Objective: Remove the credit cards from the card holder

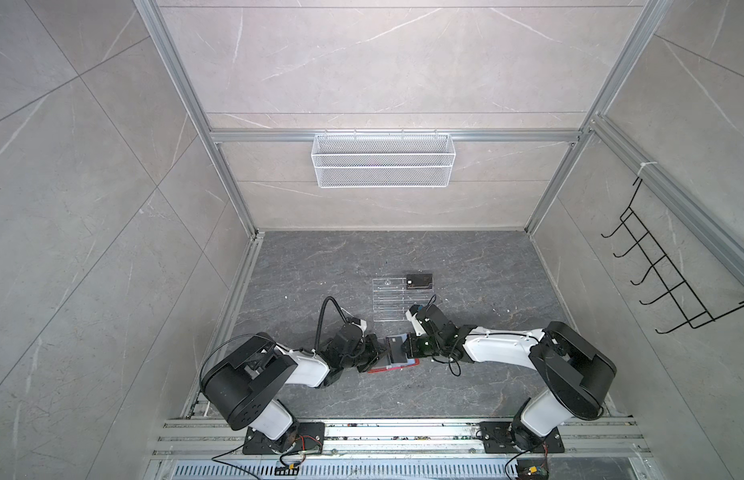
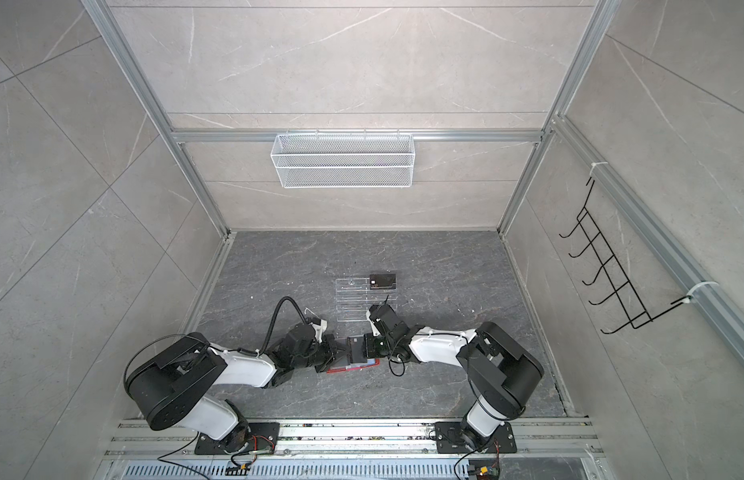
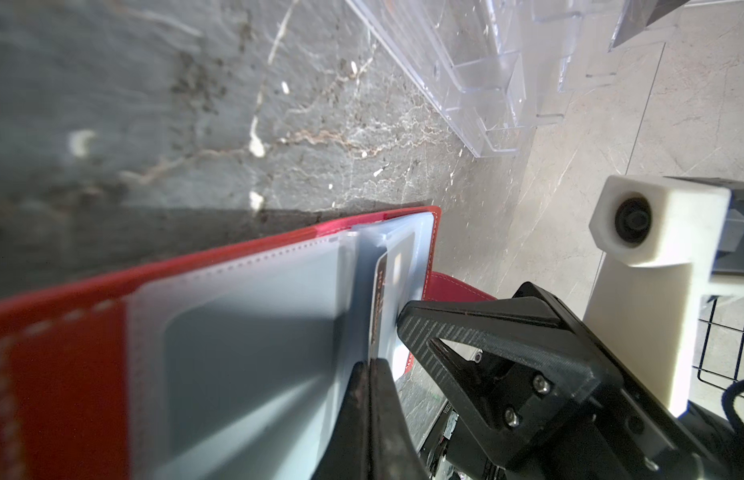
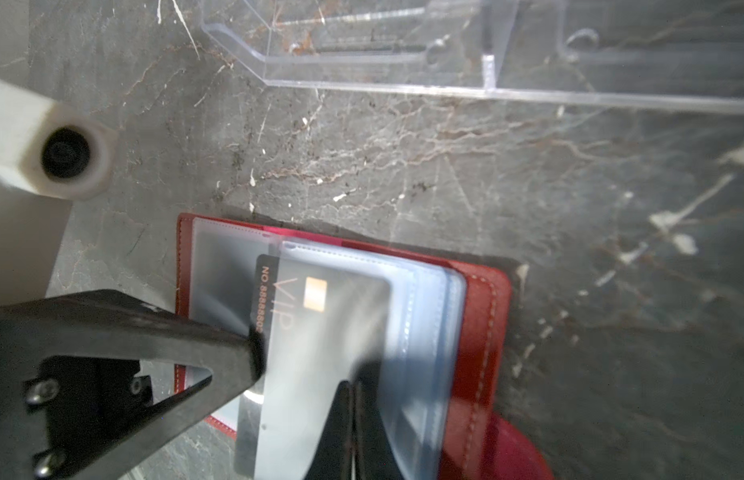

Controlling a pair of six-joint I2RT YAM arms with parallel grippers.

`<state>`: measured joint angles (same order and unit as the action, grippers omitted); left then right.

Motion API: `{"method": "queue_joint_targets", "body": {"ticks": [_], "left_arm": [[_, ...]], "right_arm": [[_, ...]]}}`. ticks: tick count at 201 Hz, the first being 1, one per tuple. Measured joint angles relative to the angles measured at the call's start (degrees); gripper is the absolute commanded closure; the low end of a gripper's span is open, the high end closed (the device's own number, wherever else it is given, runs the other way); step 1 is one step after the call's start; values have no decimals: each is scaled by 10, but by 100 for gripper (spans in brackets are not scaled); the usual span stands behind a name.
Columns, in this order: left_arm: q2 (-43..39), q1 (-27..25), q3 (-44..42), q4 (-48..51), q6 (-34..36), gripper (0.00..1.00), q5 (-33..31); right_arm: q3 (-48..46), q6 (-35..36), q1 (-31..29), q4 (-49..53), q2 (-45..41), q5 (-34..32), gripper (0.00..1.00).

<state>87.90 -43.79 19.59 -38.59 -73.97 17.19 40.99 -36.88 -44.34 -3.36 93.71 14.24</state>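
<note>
The red card holder [image 1: 378, 370] [image 4: 482, 324] lies open on the dark floor between both arms, its clear sleeves fanned up. A black credit card [image 4: 320, 316] with "VIP" lettering sits partly in a sleeve, one edge sticking out. My left gripper [image 3: 368, 363] [image 1: 380, 353] is shut on that protruding edge; the card [image 3: 378, 291] shows edge-on above its jaws. My right gripper [image 4: 353, 386] [image 1: 411, 347] is shut on a clear sleeve from the opposite side. Another dark credit card [image 1: 420, 281] [image 2: 383, 281] rests at the far end of the acrylic rack.
A clear acrylic tiered rack [image 1: 389, 299] [image 3: 478, 83] [image 4: 403, 75] stands just beyond the holder. A white wire basket [image 1: 382, 160] hangs on the back wall. A black hook rack [image 1: 669, 274] hangs on the right wall. Aluminium rails edge the floor.
</note>
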Motion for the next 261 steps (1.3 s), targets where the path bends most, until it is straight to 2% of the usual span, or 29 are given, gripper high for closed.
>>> {"method": "queue_joint_targets", "body": {"ticks": [86,110,138,167,188,226,261], "left_arm": [[-30,0,-23,3,0,100,-17],[-26,-1,-23,-5,0,86,-16],[-6,-3,-23,-12,-2,84,-16],[5,-4,-23,-28,-2,88,-15],[12,-5,-21,-39,-4,100,-12],[7,-4,-22,-43,-5,100,-11],[-52,-4,-34,4,-4,100,-24]], "right_arm": [[2,0,0,-4,7,6,92],[2,0,0,-5,8,6,92],[2,0,0,-6,8,6,93],[2,0,0,-8,9,8,93],[2,0,0,-10,10,8,94],[2,0,1,-10,10,8,94],[2,0,0,-11,10,7,94]]}}
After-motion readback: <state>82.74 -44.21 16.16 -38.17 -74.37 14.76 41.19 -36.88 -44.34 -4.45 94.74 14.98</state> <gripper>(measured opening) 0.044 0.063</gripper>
